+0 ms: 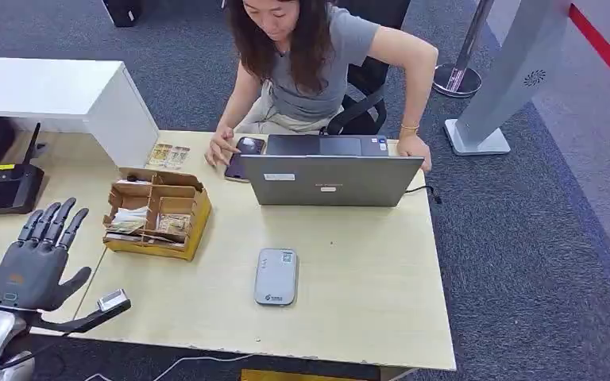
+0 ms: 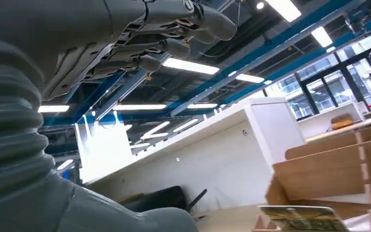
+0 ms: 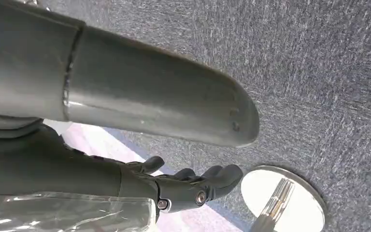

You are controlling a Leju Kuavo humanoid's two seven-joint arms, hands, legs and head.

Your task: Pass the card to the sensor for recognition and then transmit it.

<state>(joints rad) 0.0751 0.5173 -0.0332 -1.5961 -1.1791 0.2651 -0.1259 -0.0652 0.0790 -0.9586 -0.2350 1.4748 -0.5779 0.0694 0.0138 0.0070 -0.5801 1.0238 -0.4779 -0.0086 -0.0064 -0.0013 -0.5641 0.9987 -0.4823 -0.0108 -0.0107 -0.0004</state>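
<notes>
Head view: left hand (image 1: 38,258) over near-left table (image 1: 365,286) edge, fingers spread wide, holding nothing. Cards sit in cardboard box (image 1: 157,213) just right of it. Grey sensor (image 1: 276,276) mid-table, w/ laptop (image 1: 330,179) beyond. Right hand (image 3: 193,186) over carpet, fingers held out straight, empty.

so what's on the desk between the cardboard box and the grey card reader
Nothing: in the head view the stretch of desk between the cardboard box and the grey card reader is bare light wood.
</notes>
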